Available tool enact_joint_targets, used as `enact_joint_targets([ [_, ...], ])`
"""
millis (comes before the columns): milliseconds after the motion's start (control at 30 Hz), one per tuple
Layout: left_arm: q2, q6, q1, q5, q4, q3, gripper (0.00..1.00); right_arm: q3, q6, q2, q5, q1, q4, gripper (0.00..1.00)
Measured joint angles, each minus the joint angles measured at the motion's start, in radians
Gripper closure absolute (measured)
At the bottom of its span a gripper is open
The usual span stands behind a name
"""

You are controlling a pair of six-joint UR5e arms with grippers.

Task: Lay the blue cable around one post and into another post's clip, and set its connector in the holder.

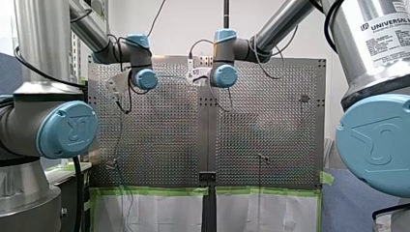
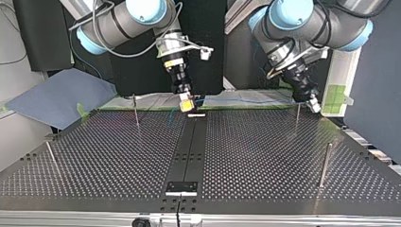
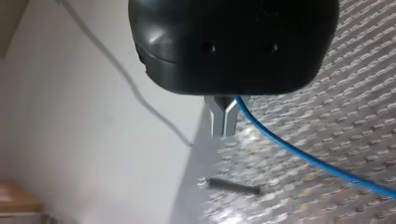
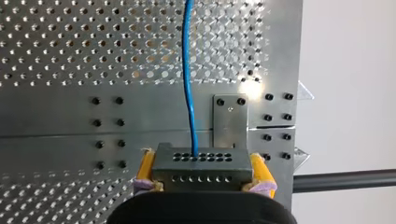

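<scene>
In the right wrist view my right gripper is shut on a grey connector block, its yellow pads pressing both sides. The blue cable leaves the block and runs ahead over the perforated plate. My left gripper has metal fingers shut on the blue cable, which trails off to one side above the plate. In the top view my right gripper hangs over the far end of the centre strip, my left gripper is at the far right, and the cable stretches between them.
Thin upright posts stand on the table: one far left, one far right, one near right, one near left. A small screwed plate lies just ahead of the connector. A bracket sits at the near centre.
</scene>
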Motion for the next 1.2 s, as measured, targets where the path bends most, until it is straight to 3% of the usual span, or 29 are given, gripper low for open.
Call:
enact_joint_targets([
  [333, 0.051, 0.002, 0.081, 0.001, -0.081, 0.081, 1.0, -0.018, -0.003, 0.002, -0.007, 0.002, 0.001, 1.0],
  [833, 0.012, 0.009, 0.179, 0.06, -0.204, 0.204, 1.0, -0.096, -0.002, 0.008, -0.027, 0.002, 0.014, 1.0],
  [1200, -0.041, 0.006, 0.223, 0.115, -0.305, 0.285, 1.0, -0.206, -0.003, 0.055, -0.047, 0.004, 0.073, 1.0],
])
